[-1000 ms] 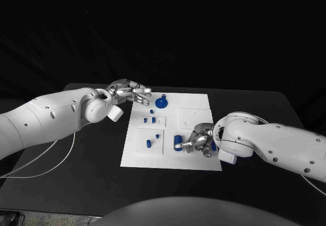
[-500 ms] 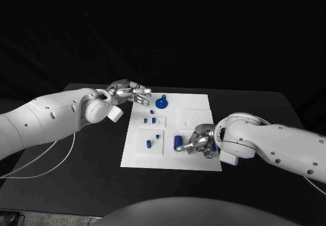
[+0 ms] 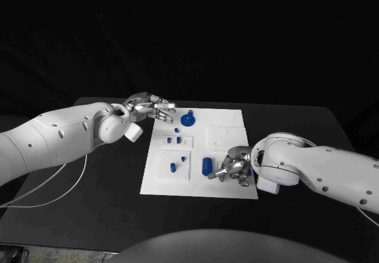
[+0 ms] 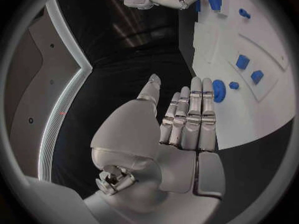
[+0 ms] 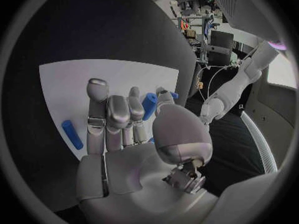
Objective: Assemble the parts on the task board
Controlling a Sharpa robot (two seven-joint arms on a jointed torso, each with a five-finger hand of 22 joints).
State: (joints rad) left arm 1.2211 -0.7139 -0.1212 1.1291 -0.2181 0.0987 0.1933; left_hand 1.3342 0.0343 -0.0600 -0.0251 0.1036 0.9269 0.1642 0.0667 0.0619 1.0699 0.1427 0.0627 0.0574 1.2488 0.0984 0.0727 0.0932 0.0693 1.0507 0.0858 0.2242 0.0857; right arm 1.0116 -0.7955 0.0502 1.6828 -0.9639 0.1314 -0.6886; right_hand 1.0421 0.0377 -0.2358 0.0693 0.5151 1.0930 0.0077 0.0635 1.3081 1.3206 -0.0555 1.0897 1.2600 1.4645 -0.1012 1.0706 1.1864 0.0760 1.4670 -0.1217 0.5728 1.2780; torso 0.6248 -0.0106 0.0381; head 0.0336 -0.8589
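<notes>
The white task board [image 3: 229,118] lies in the middle of the table. On it are a round blue knob [image 3: 187,119], two small blue blocks [image 3: 169,140] and a long blue capsule [image 3: 207,165]. My left hand [image 3: 150,107] hovers at the board's far left corner, fingers straight and holding nothing; the knob [image 4: 219,90] is just past its fingertips [image 4: 194,92]. My right hand [image 3: 231,168] is well above the board's near right part, beside the capsule [image 5: 72,134]. A blue piece [image 5: 148,106] shows between its thumb and fingers; whether it is pinched is unclear.
Small blue pieces [image 3: 183,158] stand in the raised white panel on the board's near left. Another blue piece [image 3: 248,171] lies by my right wrist. Black table [image 3: 103,186] surrounds the board. A white cable [image 3: 47,186] trails at the left.
My right hand has drifted slightly toward the board's near edge, leaving the capsule more exposed. The left hand has not moved.
</notes>
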